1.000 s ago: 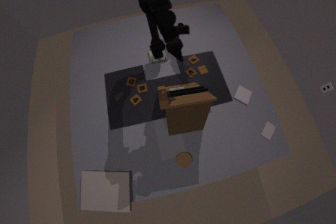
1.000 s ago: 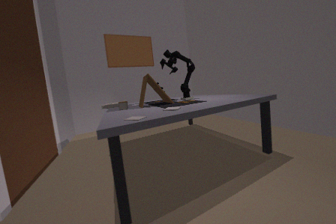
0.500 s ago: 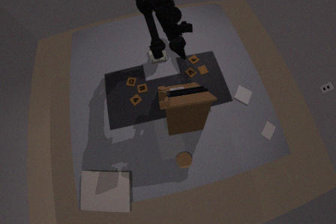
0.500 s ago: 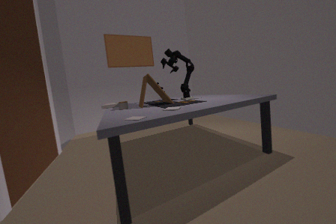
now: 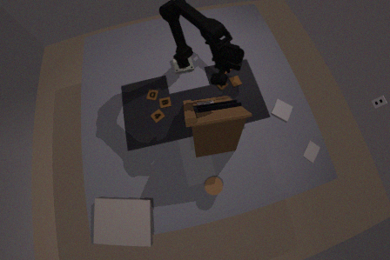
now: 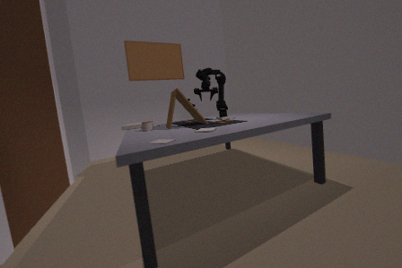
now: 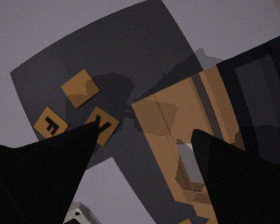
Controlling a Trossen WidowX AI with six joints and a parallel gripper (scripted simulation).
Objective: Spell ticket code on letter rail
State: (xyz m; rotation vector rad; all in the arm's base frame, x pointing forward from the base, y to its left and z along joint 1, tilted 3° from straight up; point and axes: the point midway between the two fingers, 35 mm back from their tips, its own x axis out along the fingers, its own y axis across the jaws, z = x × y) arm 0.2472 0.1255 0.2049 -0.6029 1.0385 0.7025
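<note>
My gripper (image 5: 218, 80) (image 6: 206, 99) (image 7: 145, 131) is open and empty, above the mat beside the board. The sloped wooden board (image 5: 218, 135) (image 6: 190, 108) (image 7: 178, 102) carries a dark rail (image 5: 218, 106) (image 7: 233, 87); no tile shows in its visible part. The white ticket (image 7: 190, 160) is partly covered by a finger and unreadable. An F tile (image 7: 51, 125) and a V tile (image 7: 107, 127) lie near the left finger, with a tile (image 5: 235, 81) (image 7: 81, 88) whose face shows no letter. Across the mat lie three more tiles, an upper one (image 5: 152, 94), a middle one (image 5: 164, 102) and a lower one (image 5: 158, 116).
The dark mat (image 5: 135, 135) runs under the board. A round cup (image 5: 213, 185) (image 6: 147, 125) stands behind the board. A pale box (image 5: 123, 222) is near the counter's corner. Two white cards, one nearer the mat (image 5: 282, 110) and one farther out (image 5: 312, 151), lie on the counter (image 5: 261, 163).
</note>
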